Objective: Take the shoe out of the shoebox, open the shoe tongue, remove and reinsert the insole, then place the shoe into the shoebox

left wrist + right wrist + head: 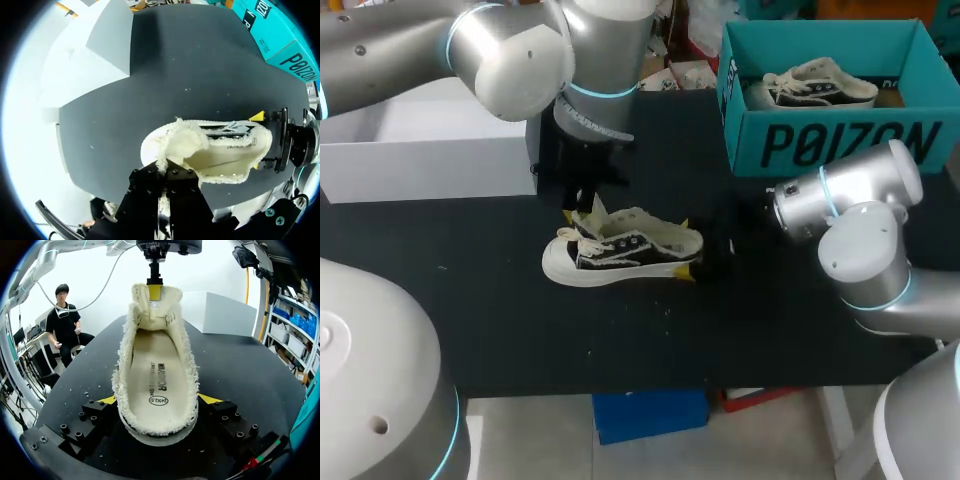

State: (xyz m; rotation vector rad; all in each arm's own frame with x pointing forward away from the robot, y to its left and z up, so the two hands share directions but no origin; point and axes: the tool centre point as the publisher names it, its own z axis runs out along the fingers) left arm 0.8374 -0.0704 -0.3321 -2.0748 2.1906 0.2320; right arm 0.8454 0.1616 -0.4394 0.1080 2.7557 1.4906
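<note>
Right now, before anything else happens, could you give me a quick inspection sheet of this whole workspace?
Surface: black table, with a few pale specks.
Job's things: shoe upright on its sole mid-table, tongue lifted; teal shoebox at the far right corner, holding a second shoe.
Clutter: white box at the far left.
Grippers: left gripper shut on the tongue; right gripper shut on the shoe's heel.
Cables: pale cable along the left arm.
Surroundings: nobody reaches over the table.
</note>
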